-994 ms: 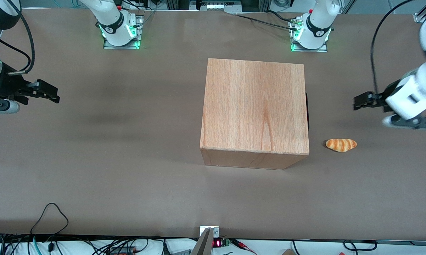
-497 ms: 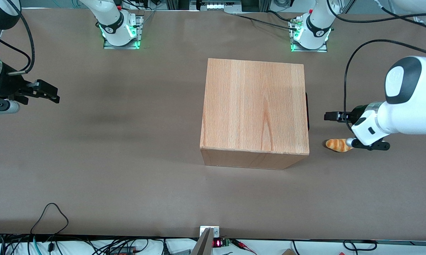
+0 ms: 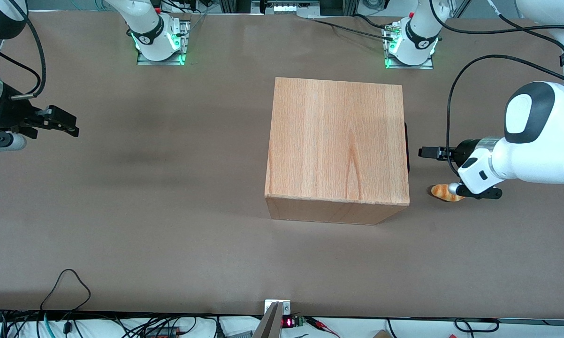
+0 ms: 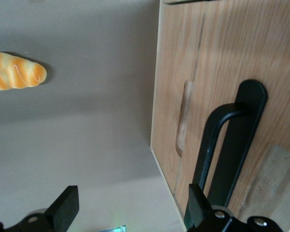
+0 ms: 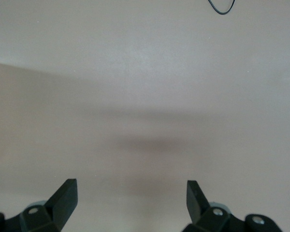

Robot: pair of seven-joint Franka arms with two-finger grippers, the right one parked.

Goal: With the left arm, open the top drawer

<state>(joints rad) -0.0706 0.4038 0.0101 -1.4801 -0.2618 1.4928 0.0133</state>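
The wooden cabinet (image 3: pixel 337 143) stands mid-table. Its drawer front faces the working arm's end of the table. From the front camera only a black sliver of the handle (image 3: pixel 407 148) shows at the cabinet's edge, and the top drawer looks shut. In the left wrist view the top drawer's wooden front (image 4: pixel 241 58) carries the long black bar handle (image 4: pixel 217 145). The left arm's gripper (image 3: pixel 423 152) hangs in front of the drawer, a short gap from the handle, and is open and empty (image 4: pixel 130 209). One fingertip (image 4: pixel 197 203) is level with the handle; the other (image 4: pixel 66 207) is over the table.
A striped bread roll (image 3: pixel 440 191) lies on the brown table (image 3: pixel 169 211) in front of the drawer, nearer the front camera than the gripper and partly under the arm's wrist; it also shows in the left wrist view (image 4: pixel 14 71). A slot-shaped recess (image 4: pixel 183 118) sits beside the handle.
The left arm has swung in from the table's end toward the cabinet. Its gripper now sits close in front of the drawer handle, and its wrist covers part of the bread roll.
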